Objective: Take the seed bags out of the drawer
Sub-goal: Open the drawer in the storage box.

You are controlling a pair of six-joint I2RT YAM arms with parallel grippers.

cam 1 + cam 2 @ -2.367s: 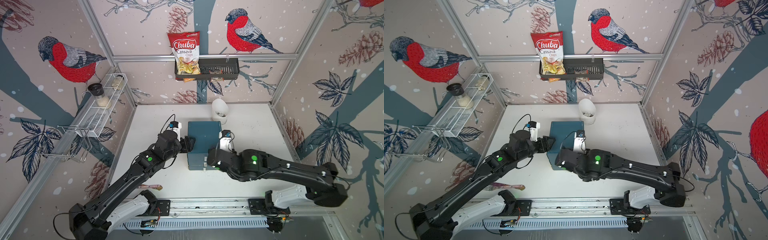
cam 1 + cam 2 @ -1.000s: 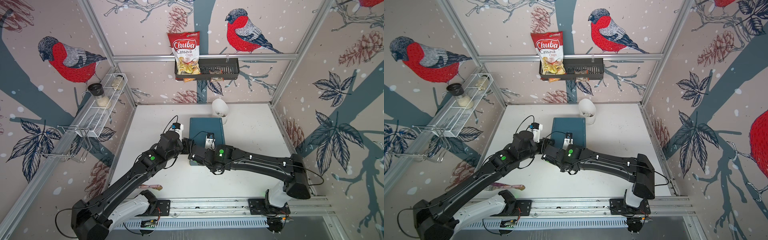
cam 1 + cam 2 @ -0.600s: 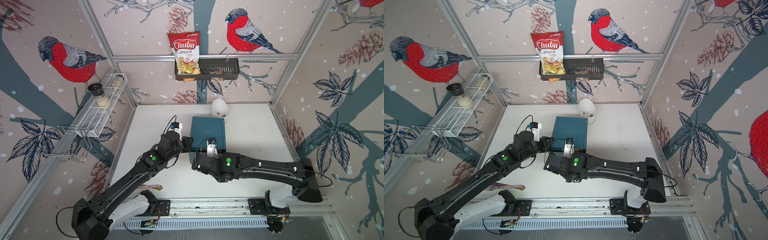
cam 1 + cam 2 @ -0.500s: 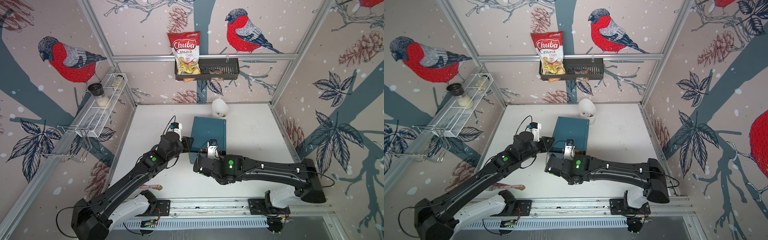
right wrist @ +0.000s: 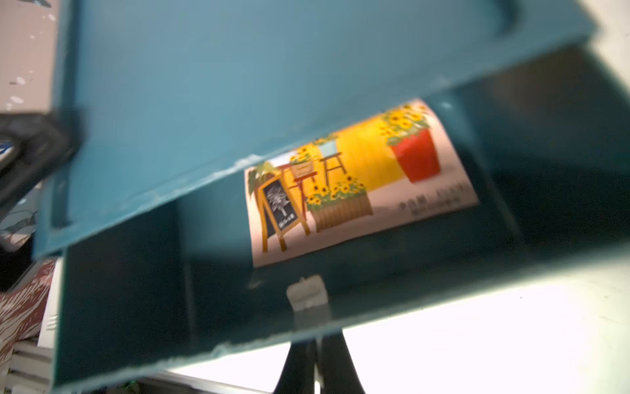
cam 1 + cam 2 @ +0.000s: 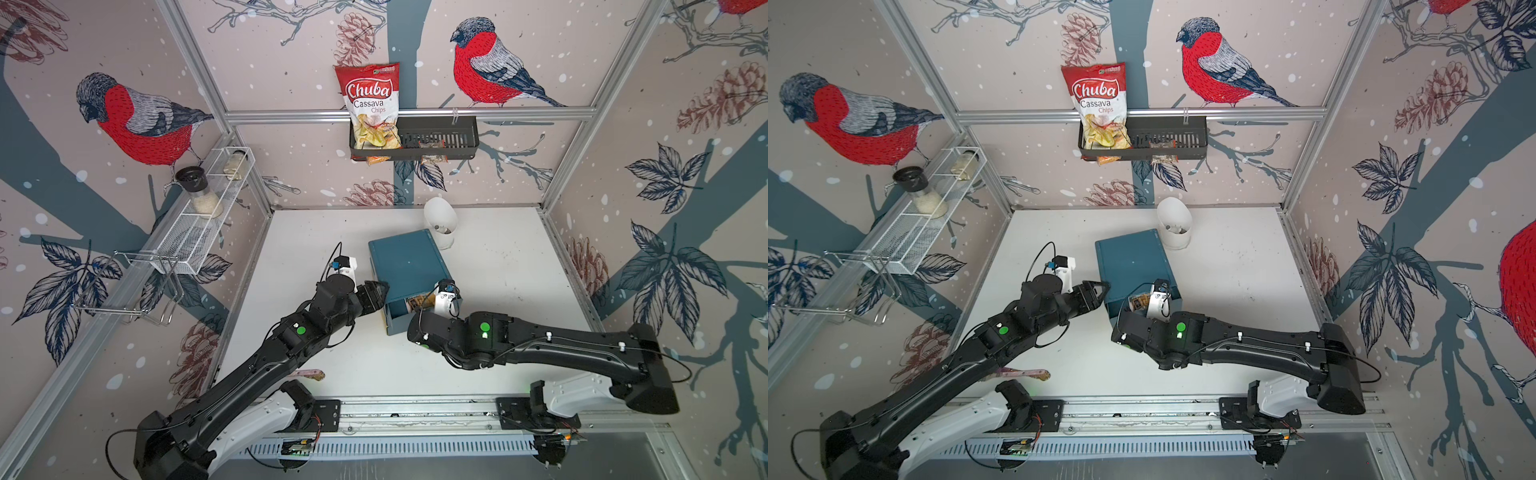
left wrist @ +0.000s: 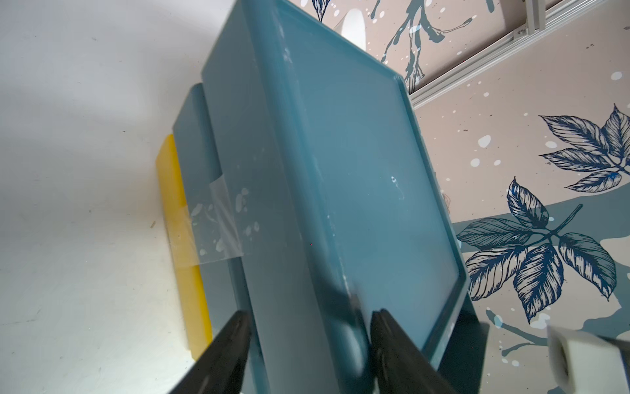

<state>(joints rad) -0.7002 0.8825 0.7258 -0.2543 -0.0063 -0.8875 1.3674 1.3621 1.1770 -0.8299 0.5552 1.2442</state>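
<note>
Orange seed bag (image 5: 358, 184) in open drawer (image 5: 426, 273); left gripper (image 7: 308, 314) fingers (image 7: 225, 358) apart astride cabinet (image 7: 358, 187) corner; right gripper (image 5: 312, 344) fingers (image 5: 296, 368) together at drawer front.

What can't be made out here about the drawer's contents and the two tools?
Bag count: the right wrist view shows one orange-yellow seed bag; the top of the cabinet hides the drawer's back.
In both top views the right wrist camera covers part of the opening.
Right tool: the drawer front hides what it pinches.
Left tool: blurred; contact with the cabinet unclear.
</note>
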